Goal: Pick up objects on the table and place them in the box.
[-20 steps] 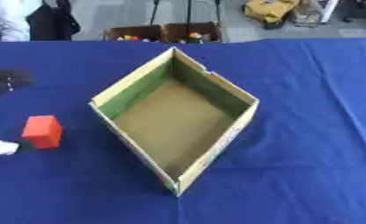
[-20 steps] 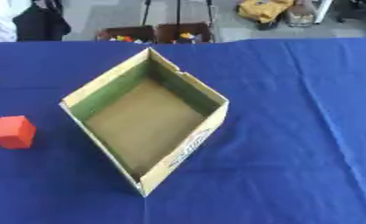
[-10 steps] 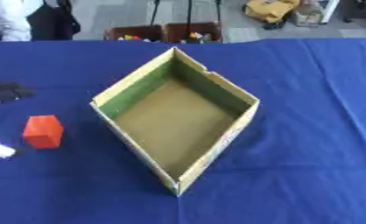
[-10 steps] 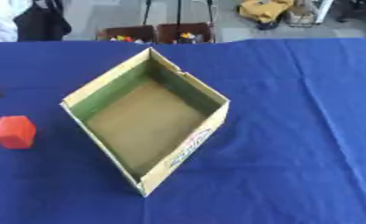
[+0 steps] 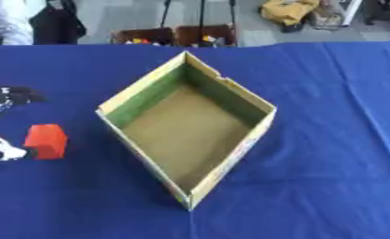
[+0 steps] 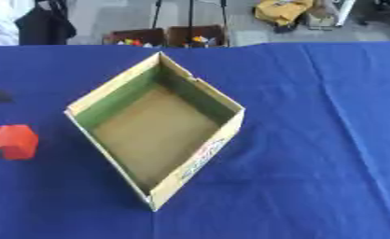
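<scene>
Closing in since a moment ago, the left hand (image 5: 4, 100) spreads around the small red block (image 5: 46, 141), leaving the empty cardboard box (image 5: 231, 89) waiting.

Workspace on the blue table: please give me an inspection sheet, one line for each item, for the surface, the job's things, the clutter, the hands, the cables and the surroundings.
Surface: table covered with a blue cloth, a few soft folds.
Job's things: open cardboard box at the middle, turned cornerwise, nothing inside; red block on the cloth to its left, apart from it.
Clutter: nothing seen.
Hands: left hand at the left edge, black with white parts, on both sides of the red block; whether it touches the block cannot be told, and its fingers cannot be judged. Right hand not in view.
Cables: nothing seen.
Surroundings: brown crates with small coloured things on the floor behind the table; yellow bag further back.
</scene>
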### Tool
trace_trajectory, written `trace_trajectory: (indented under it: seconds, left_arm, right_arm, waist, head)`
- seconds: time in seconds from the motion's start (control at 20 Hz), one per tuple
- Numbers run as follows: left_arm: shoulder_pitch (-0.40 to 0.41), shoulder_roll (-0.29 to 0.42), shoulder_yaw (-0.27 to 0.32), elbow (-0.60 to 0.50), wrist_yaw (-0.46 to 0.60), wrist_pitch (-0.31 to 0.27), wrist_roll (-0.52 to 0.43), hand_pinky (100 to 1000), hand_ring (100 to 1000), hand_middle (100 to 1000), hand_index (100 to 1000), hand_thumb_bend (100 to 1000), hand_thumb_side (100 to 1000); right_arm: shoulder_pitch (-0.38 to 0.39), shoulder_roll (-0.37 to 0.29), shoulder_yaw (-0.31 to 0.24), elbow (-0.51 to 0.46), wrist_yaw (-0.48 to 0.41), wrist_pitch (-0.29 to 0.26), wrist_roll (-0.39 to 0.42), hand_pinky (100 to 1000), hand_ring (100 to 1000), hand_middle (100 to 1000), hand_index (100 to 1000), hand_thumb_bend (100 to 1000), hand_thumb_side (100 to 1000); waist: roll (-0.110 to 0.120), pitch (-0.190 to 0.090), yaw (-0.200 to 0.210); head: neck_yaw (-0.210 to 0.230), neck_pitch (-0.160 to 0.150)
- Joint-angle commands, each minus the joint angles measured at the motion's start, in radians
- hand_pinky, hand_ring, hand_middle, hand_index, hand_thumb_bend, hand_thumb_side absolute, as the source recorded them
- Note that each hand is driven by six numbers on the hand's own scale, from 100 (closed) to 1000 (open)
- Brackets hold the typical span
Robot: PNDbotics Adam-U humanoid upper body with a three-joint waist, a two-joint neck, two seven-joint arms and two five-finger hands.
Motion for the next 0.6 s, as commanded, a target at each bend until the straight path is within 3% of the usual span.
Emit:
trace_trajectory:
  seconds: [0.05, 0.6]
  left_arm:
    - [-0.030, 0.010, 0.026, 0.002, 0.029, 0.025, -0.050, 762, 902, 922, 970, 453, 432]
    - [-0.071, -0.022, 0.047, 0.045, 0.023, 0.058, -0.238, 721, 857, 894, 952, 398, 406]
  right_arm:
    - [-0.014, -0.015, -0.005, -0.018, -0.003, 0.002, 0.002, 768, 715, 762, 781, 100, 729]
    - [-0.016, -0.011, -0.006, -0.018, -0.007, 0.002, 0.002, 769, 715, 759, 781, 100, 726]
  waist:
    - [0.004, -0.013, -0.001]
    - [0.002, -0.005, -0.006]
  head:
    - [0.006, -0.010]
    - [0.018, -0.018]
